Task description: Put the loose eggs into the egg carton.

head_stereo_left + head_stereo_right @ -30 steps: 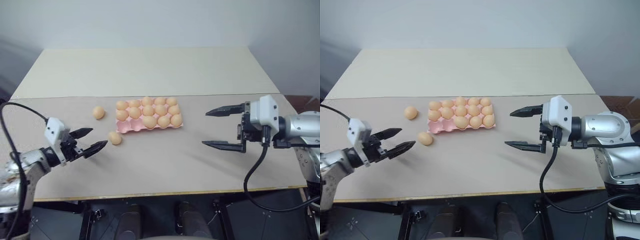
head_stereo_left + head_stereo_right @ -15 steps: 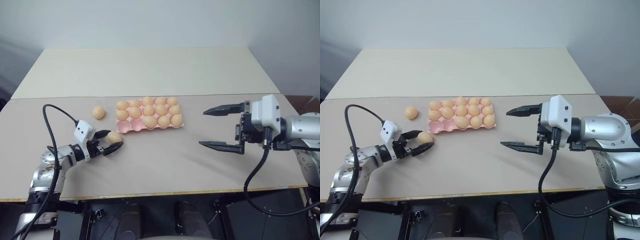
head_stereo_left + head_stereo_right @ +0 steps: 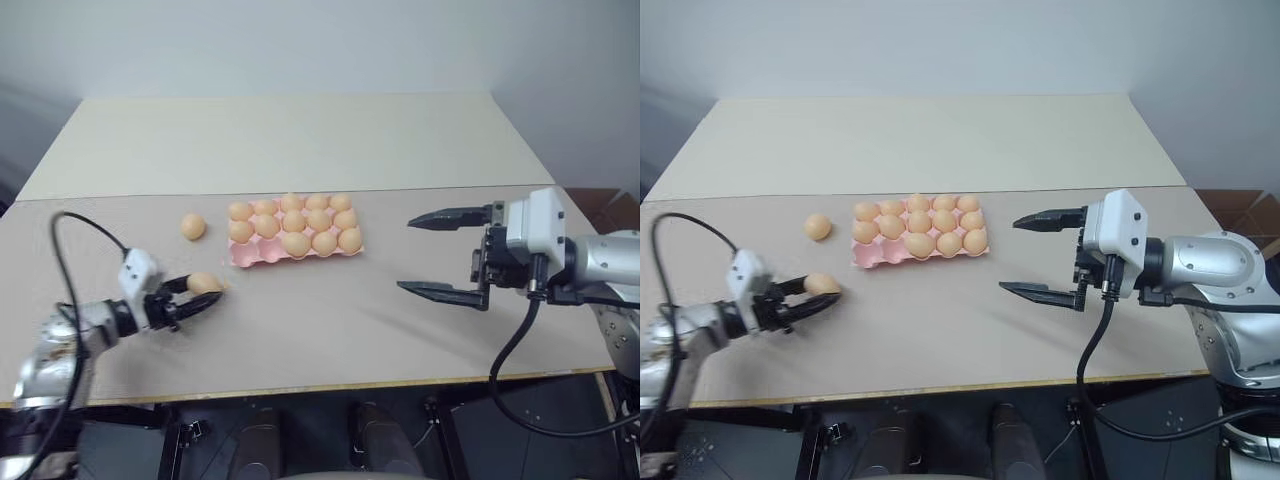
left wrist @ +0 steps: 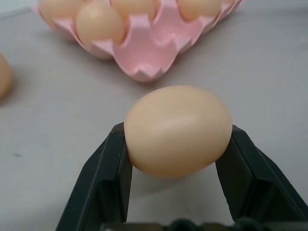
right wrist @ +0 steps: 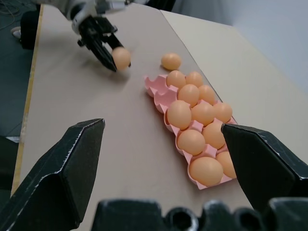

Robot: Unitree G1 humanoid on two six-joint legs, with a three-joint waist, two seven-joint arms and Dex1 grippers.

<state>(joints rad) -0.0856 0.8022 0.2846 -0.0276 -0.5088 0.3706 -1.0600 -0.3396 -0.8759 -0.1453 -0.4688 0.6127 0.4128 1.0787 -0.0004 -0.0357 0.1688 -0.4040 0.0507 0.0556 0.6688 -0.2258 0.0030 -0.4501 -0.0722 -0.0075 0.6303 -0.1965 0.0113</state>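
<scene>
The left gripper (image 4: pixel 175 139) has just closed, fingers pinching 1 loose egg (image 4: pixel 178 129) near the egg carton (image 3: pixel 290 255), ready for placing; right gripper (image 3: pixel 450 255) fingers stay spread.

The bench (image 3: pixel 330 330) lies bare between the egg carton (image 3: pixel 296 249) and its near edge, and between the carton and the right gripper (image 3: pixel 440 254), which hangs with jaws wide, well apart from everything. On the carton's left side stand two obstacles: a loose egg (image 3: pixel 193 227) near its far corner, and the left gripper (image 3: pixel 203 294) clamped on another egg (image 4: pixel 178 130) just short of an empty corner cup (image 4: pixel 144 53).
</scene>
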